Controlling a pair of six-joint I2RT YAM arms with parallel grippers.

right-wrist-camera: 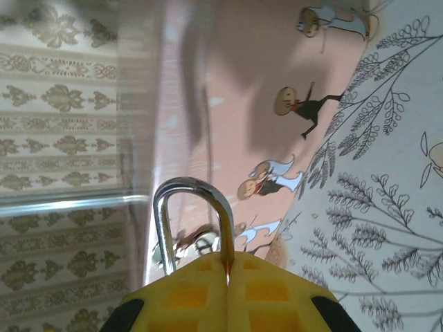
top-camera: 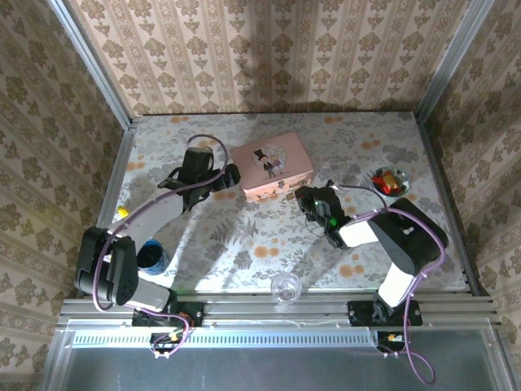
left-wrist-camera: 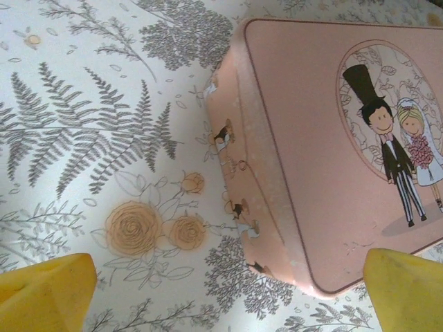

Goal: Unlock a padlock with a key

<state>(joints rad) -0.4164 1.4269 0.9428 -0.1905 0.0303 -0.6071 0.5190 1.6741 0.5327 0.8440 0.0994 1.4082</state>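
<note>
Padlock [right-wrist-camera: 225,221] pinched in the right gripper [right-wrist-camera: 228,266], beside the pink box [top-camera: 273,167].
On the right wrist camera, its yellow fingers [right-wrist-camera: 187,294] are pressed together on the padlock, the silvery shackle jutting out at 12 o'clock. From above, that arm reaches to the box's 5 o'clock, and the left gripper [top-camera: 230,174] gapes wide at the box's 9 o'clock.

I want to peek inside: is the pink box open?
Shut. The pink box has its lid lying flat down, no gap along the side.
</note>
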